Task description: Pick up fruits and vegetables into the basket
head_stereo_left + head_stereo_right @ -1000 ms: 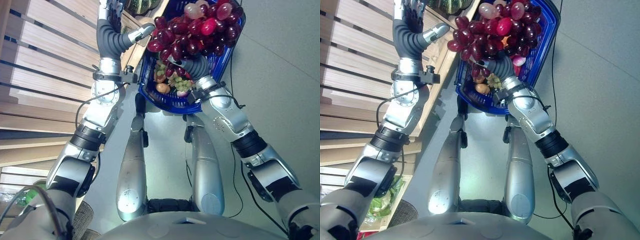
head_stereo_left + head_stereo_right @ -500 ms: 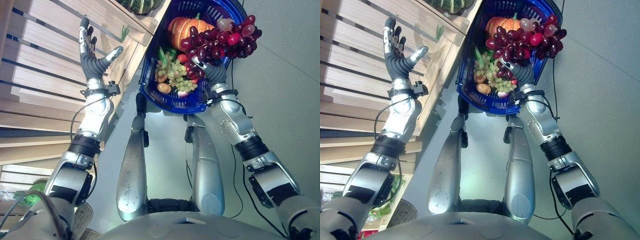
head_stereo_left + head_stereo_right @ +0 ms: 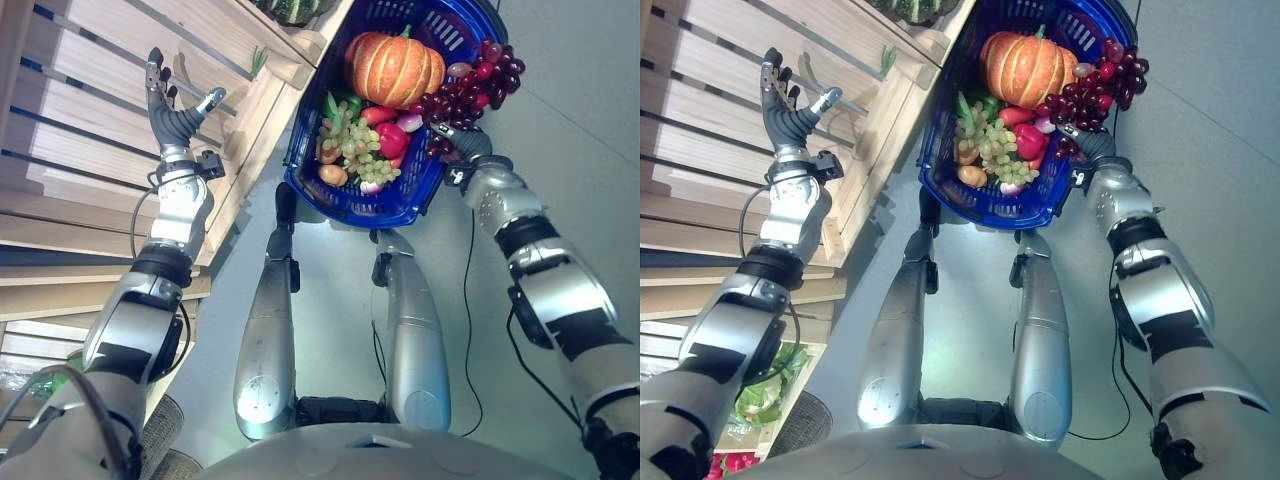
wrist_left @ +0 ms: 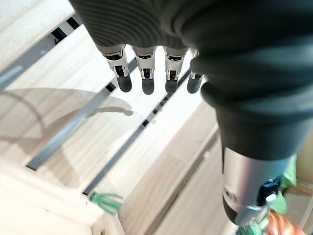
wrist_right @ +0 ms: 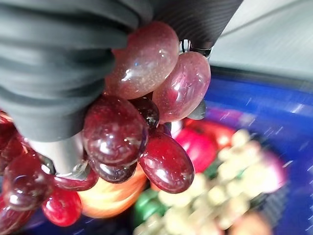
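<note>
The right hand has a bunch of red grapes in its grip; in the right wrist view the glossy berries bulge out against the dark ribbed cover, so the fingers look curled round the cluster, though the fingertips themselves are hidden among the fruit. The bunch hangs at the right rim of the blue basket, part of it over the rim and part of it outside. Inside the basket lie a pumpkin, green grapes and several smaller red and orange pieces. A bunch like this probably handles as light, smooth-skinned and floppy: single berries could slip or roll under pressure, so the safest hold would be near the stem or top of the cluster, letting the rest dangle. The left hand is raised beside the wooden shelves, its fingers straight and spread, holding nothing.
</note>
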Tool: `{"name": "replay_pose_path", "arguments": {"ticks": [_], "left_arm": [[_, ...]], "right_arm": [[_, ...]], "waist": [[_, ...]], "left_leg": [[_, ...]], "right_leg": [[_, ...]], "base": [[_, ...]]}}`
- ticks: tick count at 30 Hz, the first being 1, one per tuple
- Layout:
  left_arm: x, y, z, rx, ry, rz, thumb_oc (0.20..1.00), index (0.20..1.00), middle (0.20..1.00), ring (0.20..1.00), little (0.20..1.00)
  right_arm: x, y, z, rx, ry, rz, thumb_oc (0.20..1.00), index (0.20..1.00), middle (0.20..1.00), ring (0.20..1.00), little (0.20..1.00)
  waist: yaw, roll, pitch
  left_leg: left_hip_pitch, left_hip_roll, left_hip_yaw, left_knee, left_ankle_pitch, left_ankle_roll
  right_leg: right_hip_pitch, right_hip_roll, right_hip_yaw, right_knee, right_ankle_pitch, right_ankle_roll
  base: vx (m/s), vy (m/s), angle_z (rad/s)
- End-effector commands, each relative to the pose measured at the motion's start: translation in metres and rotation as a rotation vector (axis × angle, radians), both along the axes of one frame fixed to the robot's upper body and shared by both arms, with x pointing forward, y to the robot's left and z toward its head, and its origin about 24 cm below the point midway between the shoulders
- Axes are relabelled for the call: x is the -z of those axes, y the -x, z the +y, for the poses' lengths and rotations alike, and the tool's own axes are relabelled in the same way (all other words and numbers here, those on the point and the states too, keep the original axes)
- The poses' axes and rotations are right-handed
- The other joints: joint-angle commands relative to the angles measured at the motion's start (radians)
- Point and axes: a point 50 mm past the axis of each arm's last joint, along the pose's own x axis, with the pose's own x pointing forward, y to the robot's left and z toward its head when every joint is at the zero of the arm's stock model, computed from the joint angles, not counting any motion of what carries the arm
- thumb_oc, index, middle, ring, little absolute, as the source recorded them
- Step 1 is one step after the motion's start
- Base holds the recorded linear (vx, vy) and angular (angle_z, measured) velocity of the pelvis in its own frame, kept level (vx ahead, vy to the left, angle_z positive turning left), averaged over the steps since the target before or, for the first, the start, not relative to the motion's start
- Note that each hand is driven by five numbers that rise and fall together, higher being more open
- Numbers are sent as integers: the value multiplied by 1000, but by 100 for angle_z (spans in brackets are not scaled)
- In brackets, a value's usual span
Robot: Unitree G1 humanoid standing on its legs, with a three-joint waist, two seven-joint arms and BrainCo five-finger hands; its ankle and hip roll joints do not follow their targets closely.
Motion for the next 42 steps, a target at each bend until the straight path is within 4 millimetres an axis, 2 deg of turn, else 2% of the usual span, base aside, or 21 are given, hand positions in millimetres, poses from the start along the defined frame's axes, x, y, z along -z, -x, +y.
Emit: {"name": "replay_pose_path", "arguments": {"ticks": [1, 5, 11, 13, 14, 15, 16, 17, 30, 35, 39, 42], "left_arm": [[-7, -1, 3, 23, 3, -30, 1000, 1000, 1000, 1000, 1000], [-5, -2, -2, 49, -1, -20, 1000, 1000, 1000, 1000, 1000], [-2, -2, -13, 77, 0, -26, 1000, 1000, 1000, 1000, 1000], [-2, -2, -16, 85, -1, -29, 1000, 1000, 1000, 1000, 1000], [-2, -2, -17, 86, -2, -30, 1000, 1000, 1000, 1000, 1000], [-2, -1, -17, 88, -4, -31, 1000, 1000, 1000, 1000, 1000], [-2, -1, -18, 88, -2, -33, 1000, 1000, 1000, 1000, 1000], [-2, -1, -18, 88, -2, -33, 1000, 1000, 1000, 1000, 1000], [4, 1, -21, 94, 0, -22, 1000, 1000, 1000, 1000, 1000], [12, 3, -17, 87, -17, 9, 1000, 1000, 1000, 1000, 1000], [27, 5, -12, 77, -54, 77, 1000, 1000, 1000, 1000, 1000], [50, 12, -1, 49, -116, 170, 1000, 1000, 1000, 1000, 1000]], "right_arm": [[-16, -1, -12, -35, 82, 39, 200, 200, 200, 200, 200], [-16, 0, -17, -28, 120, 91, 200, 200, 200, 200, 200], [-13, 2, -21, -33, 278, 202, 200, 200, 200, 200, 200], [-10, 3, -22, -38, 294, 237, 238, 238, 238, 238, 238], [-9, 4, -22, -37, 296, 246, 319, 319, 319, 319, 319], [-7, 4, -23, -32, 298, 256, 702, 702, 702, 702, 702], [-6, 5, -23, -34, 301, 266, 940, 940, 940, 940, 940], [-5, 5, -23, -32, 302, 272, 1000, 1000, 1000, 1000, 1000], [-5, 6, -26, 5, 281, 264, 1000, 1000, 1000, 1000, 1000], [-2, 6, -24, 4, 257, 226, 1000, 1000, 1000, 1000, 1000], [5, 6, -22, 9, 242, 168, 1000, 1000, 1000, 1000, 1000], [12, 9, -23, 55, 211, 78, 1000, 1000, 1000, 1000, 1000]], "waist": [[4, 50, -30], [13, 57, -30], [20, 66, -30], [23, 69, -30], [23, 70, -30], [24, 70, -30], [24, 71, -30], [24, 71, -30], [25, 71, -30], [22, 65, -30], [17, 58, -30], [11, 50, -30]], "left_leg": [[-40, -119, 38, 75, -80, 57], [-57, -123, 30, 85, -80, 60], [-74, -130, 23, 84, -77, 64], [-78, -131, 22, 83, -75, 64], [-79, -132, 22, 84, -75, 64], [-81, -132, 21, 85, -75, 65], [-82, -133, 20, 85, -75, 66], [-83, -133, 20, 86, -76, 66], [-65, -137, 14, 85, -80, 71], [-5, -139, 14, 54, -80, 74], [75, -133, 12, 27, -82, 74], [186, -123, 12, -29, -71, 70]], "right_leg": [[56, 67, -79, -37, -44, 24], [36, 67, -80, -22, -43, 25], [16, 69, -79, -20, -40, 26], [10, 70, -79, -18, -40, 26], [9, 70, -79, -17, -40, 26], [8, 71, -78, -17, -40, 26], [6, 71, -78, -16, -40, 26], [6, 72, -78, -16, -40, 26], [21, 75, -69, -19, -39, 26], [78, 78, -62, -52, -30, 31], [153, 74, -56, -83, -25, 37], [262, 64, -44, -144, -7, 47]], "base": [[0, 0, 0], [5, -6, 6], [-1, 0, 5], [3, 7, 3], [0, 0, 0], [0, 0, 0], [0, 0, 0], [0, 0, 0], [0, 0, 0], [-1, 6, 0], [1, 38, -1], [8, 46, -4]]}}
